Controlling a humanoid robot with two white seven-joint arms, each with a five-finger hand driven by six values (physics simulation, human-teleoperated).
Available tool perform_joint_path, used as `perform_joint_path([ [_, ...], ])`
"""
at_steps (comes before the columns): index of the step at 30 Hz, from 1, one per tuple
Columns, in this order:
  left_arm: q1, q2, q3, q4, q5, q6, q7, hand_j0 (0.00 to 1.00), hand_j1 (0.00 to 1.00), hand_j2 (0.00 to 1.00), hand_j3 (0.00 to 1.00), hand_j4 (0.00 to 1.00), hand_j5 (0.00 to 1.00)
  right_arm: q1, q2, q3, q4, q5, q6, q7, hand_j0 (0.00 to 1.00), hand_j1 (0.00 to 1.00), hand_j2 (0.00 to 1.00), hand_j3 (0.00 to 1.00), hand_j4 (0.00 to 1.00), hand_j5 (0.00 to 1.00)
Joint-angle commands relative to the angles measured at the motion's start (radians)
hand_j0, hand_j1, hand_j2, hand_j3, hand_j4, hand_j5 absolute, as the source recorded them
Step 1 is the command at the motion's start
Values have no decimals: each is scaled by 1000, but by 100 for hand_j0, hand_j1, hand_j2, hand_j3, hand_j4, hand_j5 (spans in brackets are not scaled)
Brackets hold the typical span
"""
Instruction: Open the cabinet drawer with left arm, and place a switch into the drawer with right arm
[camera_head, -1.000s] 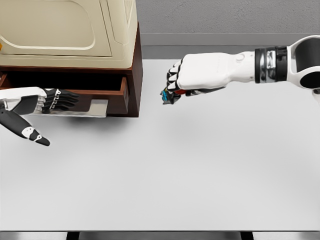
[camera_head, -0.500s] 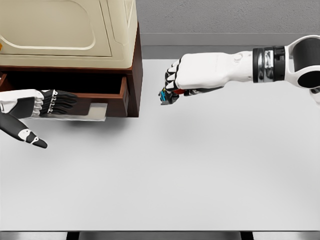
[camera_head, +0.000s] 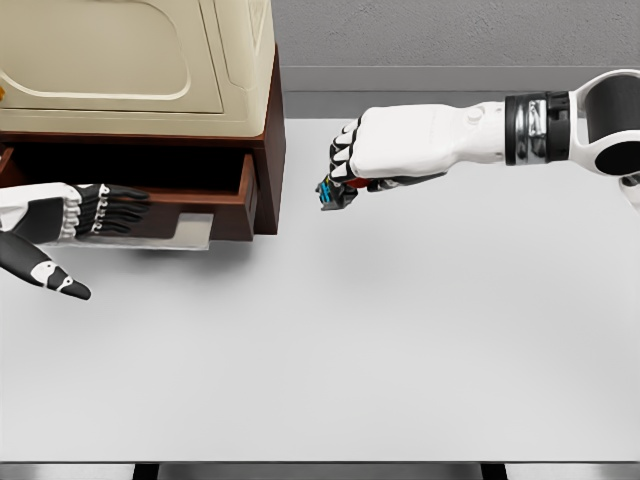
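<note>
My right robot hand (camera_head: 345, 180) is clamped on the switch (camera_head: 330, 192), fingers curled around it, held in the air above the worktop (camera_head: 400, 350) just to the 3 o'clock side of the cabinet (camera_head: 150, 90). Against the frame half a second back, this hand has crept a little toward 9 o'clock; it stays short of the drawer (camera_head: 215, 195).

My left robot hand (camera_head: 75, 215) reaches in from 9 o'clock, dark fingers extended flat toward the drawer front and thumb splayed toward 6 o'clock, gripping nothing. It has drawn slightly back toward 9 o'clock since the earlier frame, and the drawer shows pulled out beneath the cabinet's cream upper body.

The switch is small and mostly hidden by my fingers: a dark body with a blue patch at the 9 o'clock end and a hint of red nearer the palm. Finer detail cannot be told.

The drawer is reddish-brown with a pale panel on its face, open toward 6 o'clock.
</note>
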Motion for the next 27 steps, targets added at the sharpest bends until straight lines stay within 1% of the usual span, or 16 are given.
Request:
perform_joint_path([
  [1, 1, 12, -54, 24, -243, -4, 5, 100, 100, 100, 100, 100, 100, 0, 0, 0, 0, -5, 3, -1, 48, 48, 48, 48, 48, 48],
  [19, 16, 18, -56, 22, -241, -4, 5, 100, 100, 100, 100, 100, 100, -5, 6, 1, 0, -5, 3, -1, 48, 48, 48, 48, 48, 48],
  [25, 17, 20, -56, 22, -241, -4, 5, 100, 100, 100, 100, 100, 100, -26, 45, 3, 0, -7, 26, -1, 48, 48, 48, 48, 48, 48],
  [27, 28, 18, -54, 24, -241, -2, 5, 100, 100, 100, 100, 100, 100, -29, 51, 4, 0, -7, 38, -1, 48, 48, 48, 48, 48, 48],
])
